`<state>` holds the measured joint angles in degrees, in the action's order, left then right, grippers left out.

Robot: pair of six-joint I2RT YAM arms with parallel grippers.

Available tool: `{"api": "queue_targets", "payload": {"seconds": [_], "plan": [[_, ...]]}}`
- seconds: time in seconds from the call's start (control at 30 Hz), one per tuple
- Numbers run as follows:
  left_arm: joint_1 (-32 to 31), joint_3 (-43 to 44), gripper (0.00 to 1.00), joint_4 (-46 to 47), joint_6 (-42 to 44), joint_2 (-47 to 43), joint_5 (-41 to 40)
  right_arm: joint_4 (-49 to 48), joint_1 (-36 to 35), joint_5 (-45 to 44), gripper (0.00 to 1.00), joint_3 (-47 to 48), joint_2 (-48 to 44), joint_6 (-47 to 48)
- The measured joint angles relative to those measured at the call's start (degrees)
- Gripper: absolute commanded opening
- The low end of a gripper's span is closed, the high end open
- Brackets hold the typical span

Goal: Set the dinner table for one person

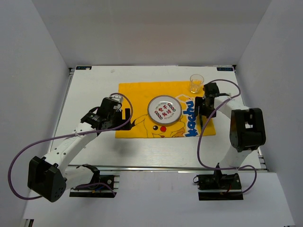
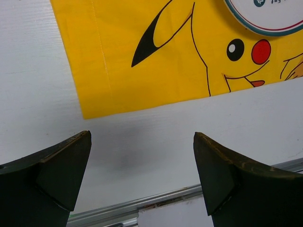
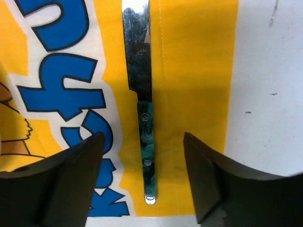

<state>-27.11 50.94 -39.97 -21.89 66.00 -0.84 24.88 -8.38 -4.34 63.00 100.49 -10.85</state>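
A yellow Pikachu-print cloth (image 1: 137, 92) lies on the white dinner table (image 1: 94, 80). A round plate (image 1: 164, 109) with red and dark print sits at the cloth's middle. A knife (image 3: 142, 94) with a green riveted handle lies flat on the cloth's right strip, blade pointing away. My right gripper (image 3: 143, 137) is open, its fingers either side of the handle and apart from it. My left gripper (image 2: 142, 134) is open over bare table just off the cloth's near left corner, nothing between its fingers. The plate's rim (image 2: 265, 21) shows at the top right of the left wrist view.
A clear drinking glass (image 1: 196, 83) stands at the cloth's far right corner, just beyond the right gripper (image 1: 202, 113). The table's metal rail (image 2: 142, 203) runs close below the left fingers.
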Motion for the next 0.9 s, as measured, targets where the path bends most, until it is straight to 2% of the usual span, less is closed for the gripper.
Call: {"api": "queue_targets", "payload": {"seconds": [0.13,0.3,0.53,0.9], "plan": [[0.0,0.0,0.98,0.13,0.04,0.0,0.02,0.11,0.83,0.5,0.83,1.05,-0.87,0.57],[-0.04,-0.13,0.98,0.24,0.07,-0.63,0.02,1.42,5.49,-1.27,0.88,9.84,0.79,1.49],[-0.07,-1.18,0.98,1.01,0.33,-2.75,0.37,1.99,13.64,-6.88,0.89,26.93,13.51,2.6],[0.0,-1.18,0.98,1.46,1.6,-0.31,3.74,5.11,19.69,-4.17,0.89,29.4,17.92,8.04]]}}
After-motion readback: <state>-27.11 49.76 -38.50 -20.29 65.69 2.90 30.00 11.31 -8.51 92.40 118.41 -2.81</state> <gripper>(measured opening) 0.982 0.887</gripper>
